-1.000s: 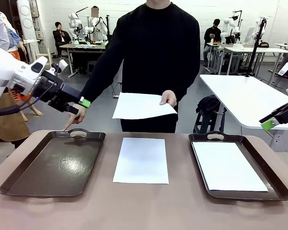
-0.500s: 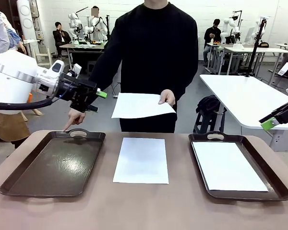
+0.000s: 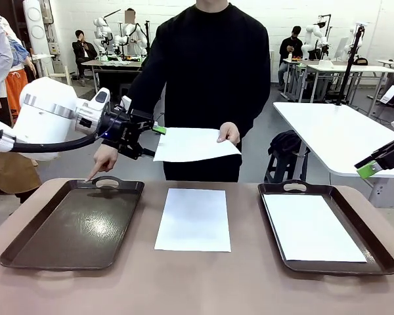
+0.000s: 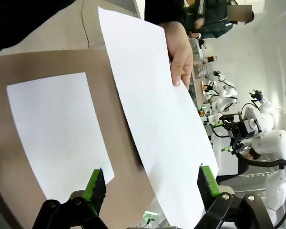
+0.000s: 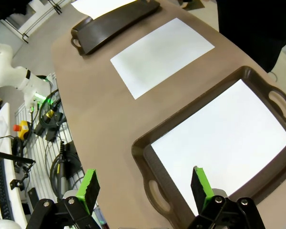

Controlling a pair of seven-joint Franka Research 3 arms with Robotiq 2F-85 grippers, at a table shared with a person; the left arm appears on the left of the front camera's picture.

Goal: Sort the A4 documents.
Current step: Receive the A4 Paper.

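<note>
So, the left gripper [image 3: 152,142] has its jaws spread wide with nothing pinched, right up at the edge of the held sheet [image 3: 194,144] that the person's hand [image 3: 230,134] offers over the far side. The right gripper [image 5: 145,186] is spread too, hanging above the right tray [image 3: 374,244], where one filed sheet [image 3: 312,226] lies. A middle sheet [image 3: 194,220] sits on the table [image 3: 197,289] between the trays and the left tray [image 3: 79,223] is empty, so I'd guess about a third done. Brown tabletop, busy lab behind

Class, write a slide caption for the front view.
Open left gripper beside the white sheet that a person's hand holds out.
</note>
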